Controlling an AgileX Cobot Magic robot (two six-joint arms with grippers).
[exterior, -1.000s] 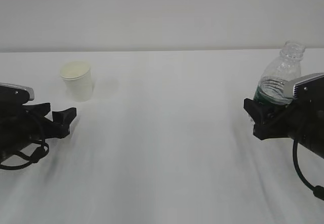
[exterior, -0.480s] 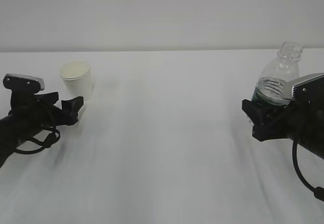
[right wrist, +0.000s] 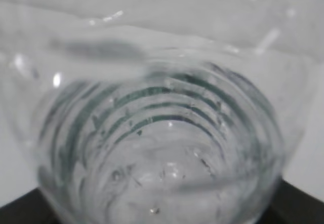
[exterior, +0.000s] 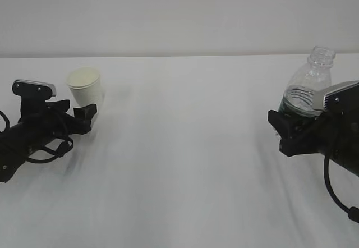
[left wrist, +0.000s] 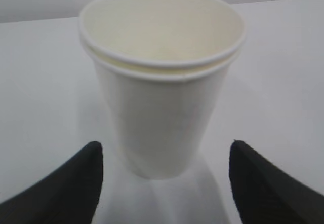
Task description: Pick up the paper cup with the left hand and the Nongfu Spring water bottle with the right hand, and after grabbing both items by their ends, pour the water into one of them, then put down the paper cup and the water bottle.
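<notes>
- Paper cup (exterior: 86, 90): upright on the white table (exterior: 185, 164), at 10 o'clock from the table's centre, rim up, short of the far table edge.
- Left hand (exterior: 84, 115): low over the table at the cup's 6 o'clock. Jaws spread; in the left wrist view the fingertips (left wrist: 71, 183) flank the cup base (left wrist: 157, 127) at 7 and 5 o'clock, each with a visible gap to the wall.
- Nongfu Spring water bottle (exterior: 308, 88): at 3 o'clock, near the table's right edge, tilted slightly, open neck at 12 o'clock.
- Right hand (exterior: 291, 127): jaws clamped on the bottle's lower body; in the right wrist view the ribbed bottle (right wrist: 157, 133) fills the frame.
- Open room: bare table from the cup's 3 o'clock across to the bottle.
</notes>
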